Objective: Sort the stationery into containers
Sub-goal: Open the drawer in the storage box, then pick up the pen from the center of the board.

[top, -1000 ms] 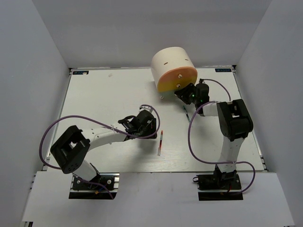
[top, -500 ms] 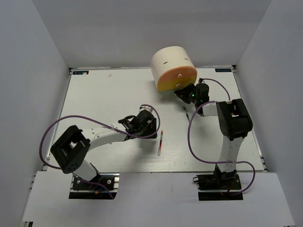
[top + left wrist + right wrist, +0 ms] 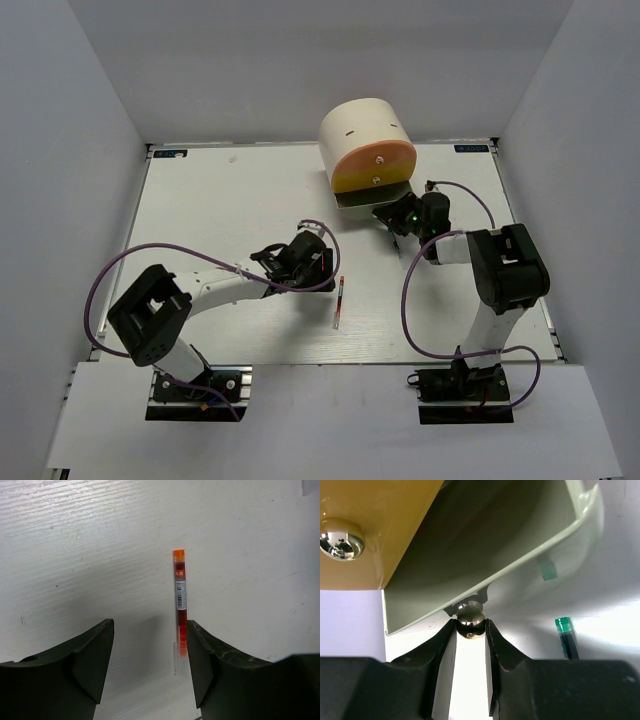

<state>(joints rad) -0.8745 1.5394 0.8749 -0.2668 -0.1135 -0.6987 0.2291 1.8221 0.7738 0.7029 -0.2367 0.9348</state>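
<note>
The cream cylindrical drawer unit stands at the back of the table. Its pale green bottom drawer is pulled partly out. My right gripper is shut on that drawer's small chrome knob, and its fingers pinch the knob from both sides. A thin dark pen with a green end lies on the table just on the near side of the right gripper. A thin red pen lies mid-table. My left gripper is open and low over the red pen, which lies along the inner edge of its right finger. Highlighters and erasers are out of view.
The yellow drawer face with its own knob sits shut above the open drawer. White walls close in the table on three sides. Purple cables loop beside both arms.
My right gripper has drawn back toward the near side with the knob, and the pale green drawer has slid out. My left gripper has barely moved.
</note>
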